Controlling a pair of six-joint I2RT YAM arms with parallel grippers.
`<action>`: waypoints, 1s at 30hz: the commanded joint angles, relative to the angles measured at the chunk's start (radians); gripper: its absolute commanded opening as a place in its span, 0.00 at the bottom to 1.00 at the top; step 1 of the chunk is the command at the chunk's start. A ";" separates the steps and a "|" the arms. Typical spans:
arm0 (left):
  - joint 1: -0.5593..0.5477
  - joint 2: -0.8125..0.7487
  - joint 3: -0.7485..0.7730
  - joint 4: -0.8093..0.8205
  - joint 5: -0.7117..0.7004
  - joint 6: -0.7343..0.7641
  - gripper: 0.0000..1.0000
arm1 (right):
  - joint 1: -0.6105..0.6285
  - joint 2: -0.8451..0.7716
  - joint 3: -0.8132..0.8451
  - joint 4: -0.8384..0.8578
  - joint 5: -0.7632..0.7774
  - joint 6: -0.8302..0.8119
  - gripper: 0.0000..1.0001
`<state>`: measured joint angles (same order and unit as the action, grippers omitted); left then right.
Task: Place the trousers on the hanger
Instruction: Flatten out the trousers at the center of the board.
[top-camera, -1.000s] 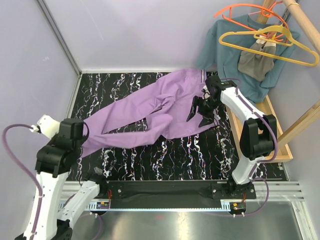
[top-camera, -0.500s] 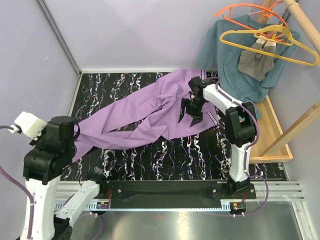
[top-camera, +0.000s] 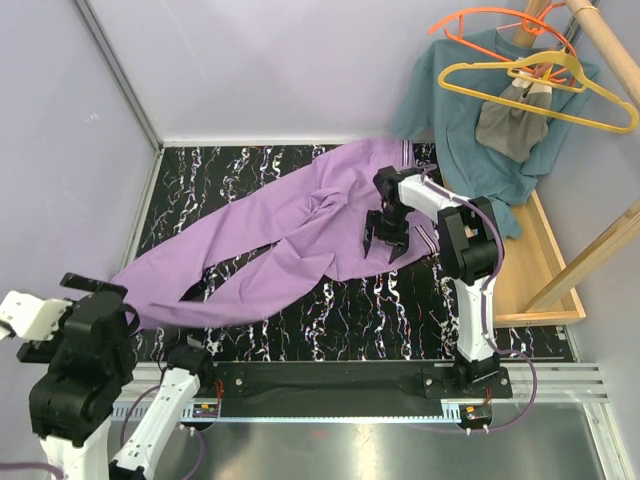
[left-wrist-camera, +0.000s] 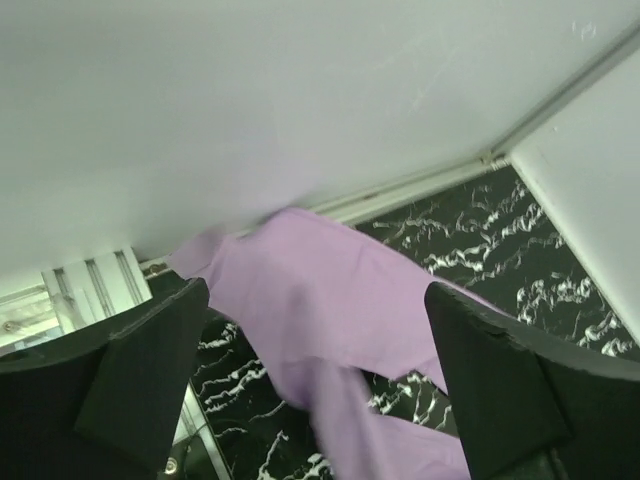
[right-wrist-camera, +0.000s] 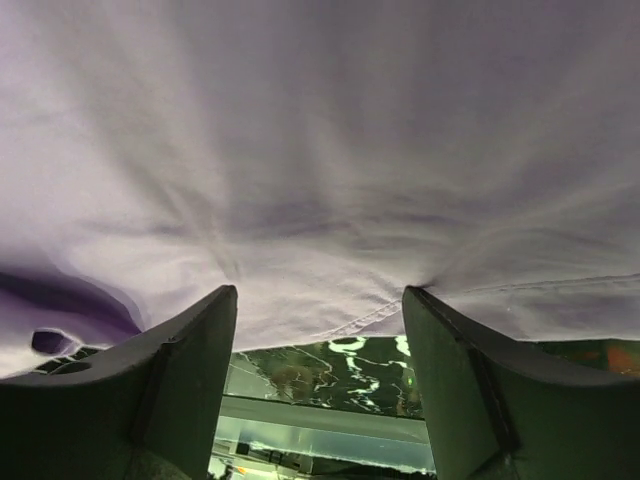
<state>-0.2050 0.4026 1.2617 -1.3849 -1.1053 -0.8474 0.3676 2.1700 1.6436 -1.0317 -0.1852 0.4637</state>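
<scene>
The lilac trousers (top-camera: 280, 235) lie spread flat and slantwise on the black marbled tabletop (top-camera: 330, 320), their striped waistband (top-camera: 405, 152) at the far right beside the teal shirt (top-camera: 470, 150) and their leg ends (top-camera: 150, 290) reaching toward the near left corner. The yellow hanger (top-camera: 530, 95) hangs well apart from them, up on the wooden rail at the far right. The right end effector (top-camera: 385, 238) is down on the seat of the trousers, just inside the waistband, with its jaws wide apart and clamping nothing. In the right wrist view the cloth puckers at its fingertips (right-wrist-camera: 225, 300), so they seem to press into it. The left end effector (left-wrist-camera: 315, 292) is drawn back near the left wall, fully spread and empty, and the leg ends lie beyond its tips. The step in hand looks like taking hold at the waist. It would go best if the right jaws gathered a fold at the waistband edge before closing, not on the flat panel, while the left takes the legs so the long cloth does not drag.
</scene>
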 joint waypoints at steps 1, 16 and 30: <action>0.000 0.074 -0.027 -0.163 0.085 -0.088 0.99 | -0.021 -0.006 -0.044 -0.005 0.092 0.015 0.75; 0.003 0.427 -0.160 0.122 0.899 0.044 0.89 | -0.099 -0.102 -0.042 -0.099 0.404 -0.078 0.77; 0.006 0.505 -0.239 0.349 1.197 -0.004 0.67 | -0.095 0.000 0.242 0.044 0.157 -0.071 0.77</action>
<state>-0.2035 0.9131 0.9924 -1.1034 0.0097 -0.8619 0.2680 2.0918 1.8500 -1.0431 -0.0208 0.3779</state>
